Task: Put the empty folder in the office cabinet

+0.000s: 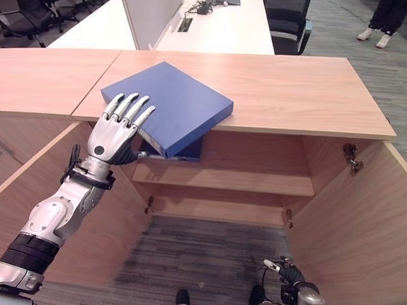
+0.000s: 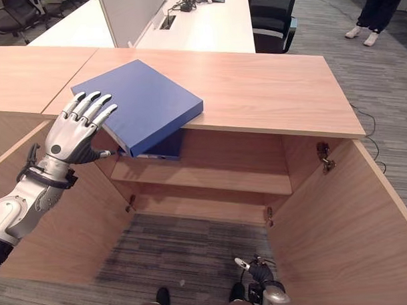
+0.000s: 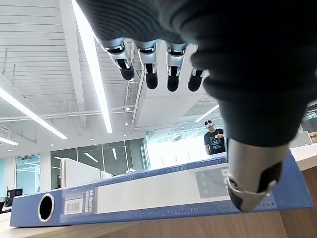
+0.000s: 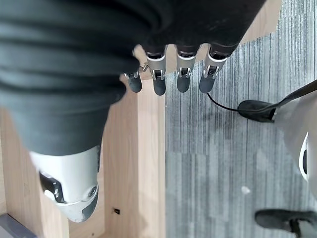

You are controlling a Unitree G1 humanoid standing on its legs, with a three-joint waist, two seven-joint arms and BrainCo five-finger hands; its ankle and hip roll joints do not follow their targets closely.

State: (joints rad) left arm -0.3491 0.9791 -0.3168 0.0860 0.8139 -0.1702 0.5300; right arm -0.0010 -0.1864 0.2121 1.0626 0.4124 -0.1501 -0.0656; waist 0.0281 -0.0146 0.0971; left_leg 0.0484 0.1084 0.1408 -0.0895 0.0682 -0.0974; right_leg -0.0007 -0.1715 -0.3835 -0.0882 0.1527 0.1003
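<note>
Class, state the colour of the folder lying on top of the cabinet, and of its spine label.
The folder is blue; its spine label is white, clearest in the left wrist view.

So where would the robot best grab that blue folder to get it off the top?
Probably the corner of the blue folder that juts past the front edge of the cabinet top. It hangs over the open cabinet, so fingers can go on the cover and the thumb beneath, coming from the robot's side. The left hand is already there, fingers straight over the cover.
</note>
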